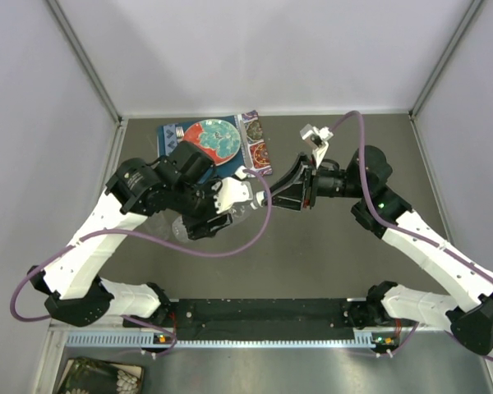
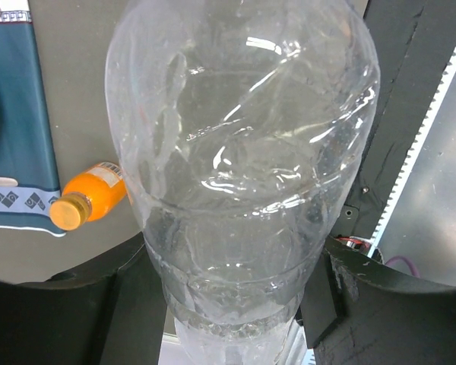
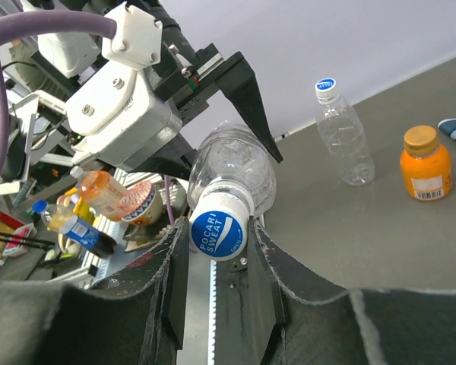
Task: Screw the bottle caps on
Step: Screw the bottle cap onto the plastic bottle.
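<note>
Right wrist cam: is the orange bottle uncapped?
No, the orange bottle stands upright with an amber cap on its neck.

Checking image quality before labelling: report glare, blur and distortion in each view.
Left wrist: bright glare streaks on the clear bottle, which fills the frame and warps what lies behind it; the orange bottle at left is sharp. Right wrist: the cap print is crisp, the end effector's fingers dark and soft. Top: even light, faint shadows, no blur.

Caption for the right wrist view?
Right gripper grips the cap of a clear bottle held by the left gripper; another clear bottle and an orange bottle stand behind.
</note>
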`<state>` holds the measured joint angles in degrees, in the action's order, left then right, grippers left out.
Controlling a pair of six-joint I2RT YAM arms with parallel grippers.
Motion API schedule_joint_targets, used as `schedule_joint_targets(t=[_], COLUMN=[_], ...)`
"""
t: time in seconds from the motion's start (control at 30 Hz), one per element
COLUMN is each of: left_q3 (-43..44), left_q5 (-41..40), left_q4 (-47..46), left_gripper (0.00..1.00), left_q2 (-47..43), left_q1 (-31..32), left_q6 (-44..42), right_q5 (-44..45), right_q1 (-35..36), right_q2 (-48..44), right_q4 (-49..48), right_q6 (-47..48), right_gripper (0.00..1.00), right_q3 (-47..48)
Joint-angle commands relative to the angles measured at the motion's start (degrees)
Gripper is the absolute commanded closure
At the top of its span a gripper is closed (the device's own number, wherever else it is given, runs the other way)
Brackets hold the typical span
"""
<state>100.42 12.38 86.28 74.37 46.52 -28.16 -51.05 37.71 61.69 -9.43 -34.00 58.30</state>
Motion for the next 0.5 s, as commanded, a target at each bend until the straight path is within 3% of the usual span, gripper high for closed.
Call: schedule_joint_targets(t=[0.0,0.2,0.47], left_q3=[3.6,2.4,-0.3], left_q5=[-2.2,-6.8,-8.4], left_q4=[-21.2,-25.2,-28.4], left_gripper=[0.74,0.74,0.74], left_q2=[-0.3,-0.8,-2.1], left_q1=[0.6,0.7,1.0], left_q6=[1.9,3.6,3.2], right_q5=[-2.1,1.9,0.7], right_q1=[2.3,3.2,4.3], right_q2=[0.7,0.8,2.6], right_q4=[4.5,7.6,8.0], right_q6=[-1.2,-2.1,-5.3], right_gripper=[0.81,0.82,0.82], right_q3=[1.3,1.7,4.7])
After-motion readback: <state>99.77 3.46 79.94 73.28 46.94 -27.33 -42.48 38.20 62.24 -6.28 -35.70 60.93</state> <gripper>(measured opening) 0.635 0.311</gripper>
